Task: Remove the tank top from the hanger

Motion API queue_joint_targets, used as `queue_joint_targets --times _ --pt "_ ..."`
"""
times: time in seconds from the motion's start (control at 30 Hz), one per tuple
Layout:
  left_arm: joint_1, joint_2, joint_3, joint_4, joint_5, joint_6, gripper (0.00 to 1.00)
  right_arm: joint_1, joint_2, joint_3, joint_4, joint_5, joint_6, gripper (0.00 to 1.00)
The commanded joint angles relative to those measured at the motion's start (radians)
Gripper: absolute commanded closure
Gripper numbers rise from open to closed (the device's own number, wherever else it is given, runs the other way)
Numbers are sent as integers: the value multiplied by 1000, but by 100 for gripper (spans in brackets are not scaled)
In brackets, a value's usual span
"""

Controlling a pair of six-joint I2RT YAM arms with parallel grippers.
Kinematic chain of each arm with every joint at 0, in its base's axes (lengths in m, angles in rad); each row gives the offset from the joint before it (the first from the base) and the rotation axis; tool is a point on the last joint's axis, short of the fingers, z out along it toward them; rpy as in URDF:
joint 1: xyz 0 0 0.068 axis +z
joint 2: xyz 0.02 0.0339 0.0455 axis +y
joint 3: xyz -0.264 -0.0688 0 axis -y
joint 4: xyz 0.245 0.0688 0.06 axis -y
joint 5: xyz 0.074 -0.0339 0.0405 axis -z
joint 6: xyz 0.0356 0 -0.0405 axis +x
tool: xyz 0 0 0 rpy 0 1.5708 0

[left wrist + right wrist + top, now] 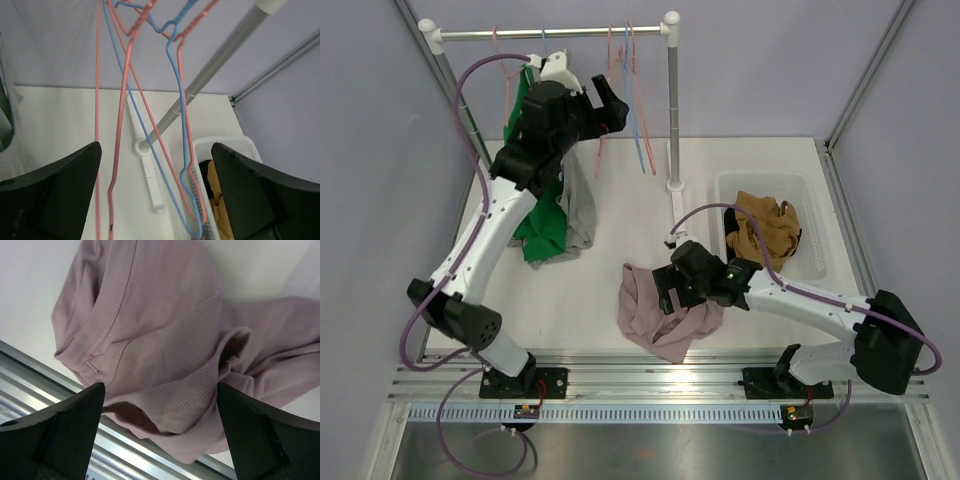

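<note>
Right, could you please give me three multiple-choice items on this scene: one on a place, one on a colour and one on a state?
1. Where is the mauve tank top?
A) in the white basket
B) on the table, beneath the right end effector
C) hanging on a green hanger

2. What colours are the empty wire hangers on the rail?
A) pink and blue
B) black and yellow
C) all white

3. How do the right end effector's jaws stand?
A) shut on the top
B) shut on a hanger
C) wide open, holding nothing

Answers:
1 B: the top lies crumpled on the table by the near edge.
2 A: the left wrist view shows only pink and blue wires.
3 C: both fingers stand well apart, and the cloth lies loose below them.
</note>
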Motion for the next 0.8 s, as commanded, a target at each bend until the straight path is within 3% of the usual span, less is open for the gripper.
queue_joint_targets --times 0.0,0.37,0.4,0.43,0.5,0.53,0.6,0.77 --pt "-2 -159 -64 19 87 12 1 51 101 60 -3 35 -21 0" --pt "-3 -550 -335 -124 69 47 1 158 457 78 69 277 67 3" --pt "-3 -613 -384 -154 50 53 1 161 468 80 76 271 64 9" --pt "-3 -656 -414 -167 43 53 1 163 475 81 84 253 65 39" --pt "-3 -781 -513 -188 17 55 1 164 459 78 95 250 64 61" --pt "-3 -822 -544 -208 3 56 1 164 419 74 100 256 65 67" --pt "-3 -899 -605 -234 -38 67 1 164 371 84 83 266 59 98" --pt "-3 -1106 -773 -305 -45 124 1 158 186 179 -78 424 47 100"
